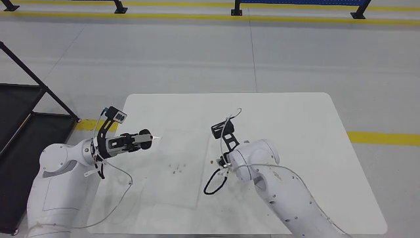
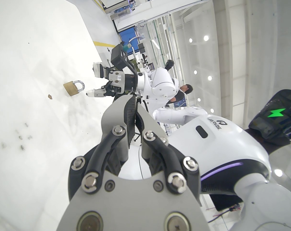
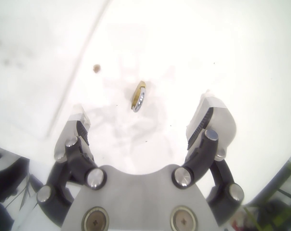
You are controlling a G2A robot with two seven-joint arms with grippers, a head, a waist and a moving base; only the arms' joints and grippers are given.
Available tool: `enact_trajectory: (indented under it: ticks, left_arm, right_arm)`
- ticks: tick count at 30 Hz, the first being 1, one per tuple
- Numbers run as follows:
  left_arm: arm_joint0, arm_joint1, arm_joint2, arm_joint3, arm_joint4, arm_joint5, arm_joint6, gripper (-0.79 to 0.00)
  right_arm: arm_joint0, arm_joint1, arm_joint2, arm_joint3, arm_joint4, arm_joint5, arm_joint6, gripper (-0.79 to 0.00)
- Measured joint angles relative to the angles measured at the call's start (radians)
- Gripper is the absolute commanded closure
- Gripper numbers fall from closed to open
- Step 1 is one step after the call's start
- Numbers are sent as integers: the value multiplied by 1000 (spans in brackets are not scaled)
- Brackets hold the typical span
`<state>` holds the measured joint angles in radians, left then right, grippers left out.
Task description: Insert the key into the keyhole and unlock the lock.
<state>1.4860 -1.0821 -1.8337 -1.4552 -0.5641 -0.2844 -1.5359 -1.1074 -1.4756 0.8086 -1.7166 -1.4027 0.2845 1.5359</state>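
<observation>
A brass padlock (image 2: 72, 88) with a silver shackle lies on the white table (image 1: 295, 120). In the right wrist view the padlock (image 3: 138, 96) rests on its edge, a little ahead of and between the fingers of my right gripper (image 3: 143, 108). That gripper is open and holds nothing. From the left wrist view the right gripper (image 2: 95, 81) hangs just beside the lock's shackle end. My left gripper (image 2: 133, 98) is shut and raised above the table, pointing towards the lock from some way off. In the top view a thin light sliver, the key (image 1: 156, 135), sticks out of the left gripper (image 1: 149, 138).
A thin white sheet (image 3: 39, 49) covers part of the table's left half, its edge running close to the lock. A small brown speck (image 3: 96, 68) lies near the lock, and dark specks (image 1: 177, 168) mark the sheet. A black rack (image 1: 26, 120) stands left of the table.
</observation>
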Motion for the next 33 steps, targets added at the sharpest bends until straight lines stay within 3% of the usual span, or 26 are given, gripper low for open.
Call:
enact_trajectory:
  ticks: [13,19,23,28,33]
  left_arm:
    - [0,0,0,0,0,0,0,0]
    - [0,0,0,0,0,0,0,0]
    - [0,0,0,0,0,0,0,0]
    - [0,0,0,0,0,0,0,0]
    - [0,0,0,0,0,0,0,0]
  right_arm:
    - [-69,-86,43,59,-97,0,0,-785]
    - [-86,-109,67,88,-116,0,0,-616]
    - [-81,-120,78,115,-118,0,0,-563]
    - [-72,-132,88,144,-117,0,0,-425]
    - [-69,-141,97,162,-124,0,0,-385]
